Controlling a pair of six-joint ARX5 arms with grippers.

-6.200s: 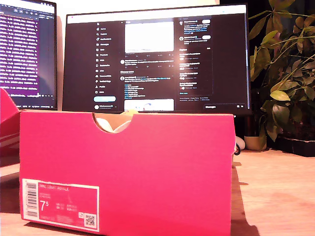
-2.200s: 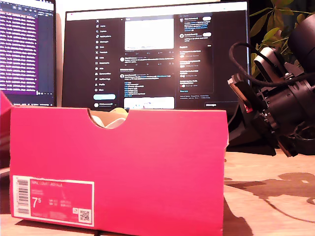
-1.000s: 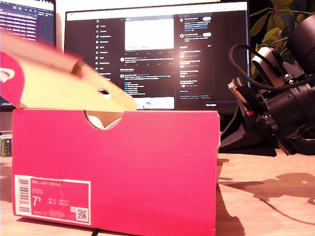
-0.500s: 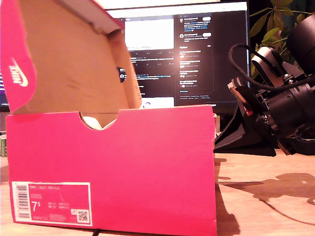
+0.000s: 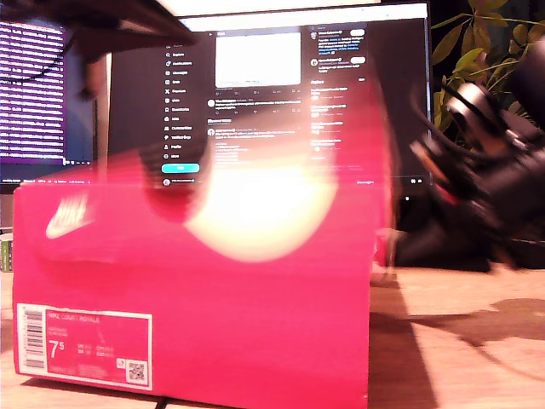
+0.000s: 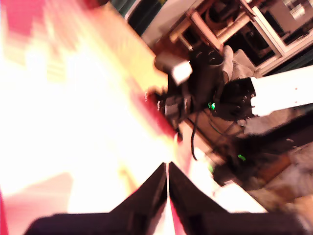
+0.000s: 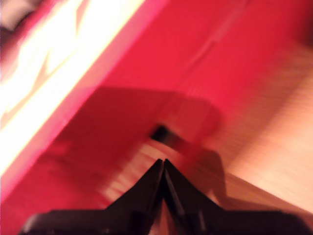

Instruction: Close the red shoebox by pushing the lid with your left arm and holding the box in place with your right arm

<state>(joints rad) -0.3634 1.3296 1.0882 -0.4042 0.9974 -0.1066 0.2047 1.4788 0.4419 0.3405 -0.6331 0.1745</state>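
The red shoebox (image 5: 196,298) stands on the wooden counter (image 5: 477,341), filling the exterior view's left and centre; its lid (image 5: 238,204) is a motion-blurred smear over the top. My first end effector (image 6: 167,183) (fingertips pressed together) hangs above the lid. My second end effector (image 7: 163,180), likewise clenched, points at the box's side.

Black arm (image 5: 494,170), looped black cables; black pointed fingers (image 7: 151,188); green indicator lights.

Low exterior view faces shoebox (image 5: 196,290) closely; both wrist views share it.
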